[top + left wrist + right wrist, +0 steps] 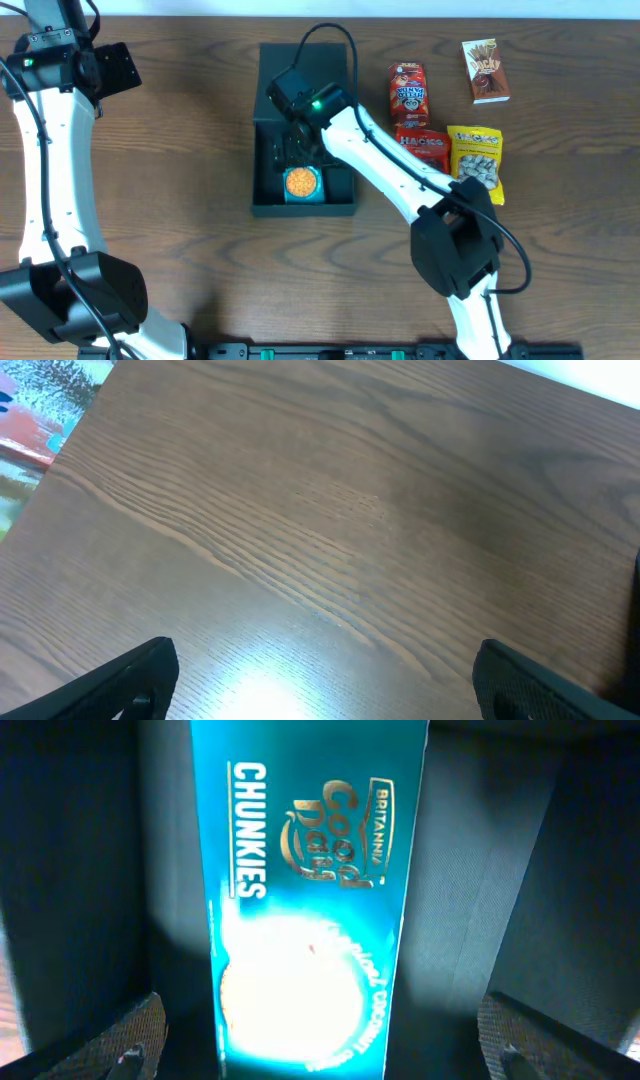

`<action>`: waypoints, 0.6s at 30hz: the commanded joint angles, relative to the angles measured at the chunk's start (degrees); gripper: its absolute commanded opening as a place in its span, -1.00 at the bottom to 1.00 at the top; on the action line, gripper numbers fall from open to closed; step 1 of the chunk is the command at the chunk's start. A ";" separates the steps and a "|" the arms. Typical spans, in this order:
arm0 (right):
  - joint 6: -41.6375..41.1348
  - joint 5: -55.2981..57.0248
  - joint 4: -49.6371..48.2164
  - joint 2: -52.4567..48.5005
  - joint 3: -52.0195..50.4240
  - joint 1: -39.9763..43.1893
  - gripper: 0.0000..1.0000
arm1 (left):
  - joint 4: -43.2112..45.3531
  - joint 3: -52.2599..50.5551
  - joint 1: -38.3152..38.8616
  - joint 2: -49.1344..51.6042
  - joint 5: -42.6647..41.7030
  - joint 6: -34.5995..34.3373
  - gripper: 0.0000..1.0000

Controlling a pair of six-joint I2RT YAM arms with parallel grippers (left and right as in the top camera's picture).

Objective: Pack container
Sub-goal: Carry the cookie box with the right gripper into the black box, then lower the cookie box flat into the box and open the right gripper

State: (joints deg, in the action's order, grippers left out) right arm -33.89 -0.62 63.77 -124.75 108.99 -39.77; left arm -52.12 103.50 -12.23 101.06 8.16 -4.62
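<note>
The container [300, 209] sits mid-table [330, 510], lid flap raised at its far edge. Inside lies one teal Chunkies snack box [310, 870], flat on the floor. My right gripper [294, 150] hangs above it, jaws wide, gripping nothing. Right of the container lie a Hello Panda box [408, 92], a red packet [424, 146], a yellow packet [476, 160] and a Pocky box [486, 70]. My left gripper [325, 685], far left of the container, is open over bare wood.
</note>
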 commanded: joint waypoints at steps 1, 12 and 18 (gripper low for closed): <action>0.85 0.55 -0.76 0.63 -0.13 -0.59 0.99 | -0.13 0.15 -0.17 0.52 0.79 0.42 0.90; 6.97 5.84 2.08 0.68 0.46 0.83 -0.81 | -0.33 0.15 -0.17 0.52 -0.28 0.39 0.90; 7.04 11.15 0.59 0.66 -2.67 1.11 -0.97 | -0.15 0.15 -0.17 0.52 -2.03 0.39 0.90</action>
State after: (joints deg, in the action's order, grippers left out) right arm -27.79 6.42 64.73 -124.75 108.44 -38.87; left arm -52.23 103.48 -12.23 101.06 7.01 -4.62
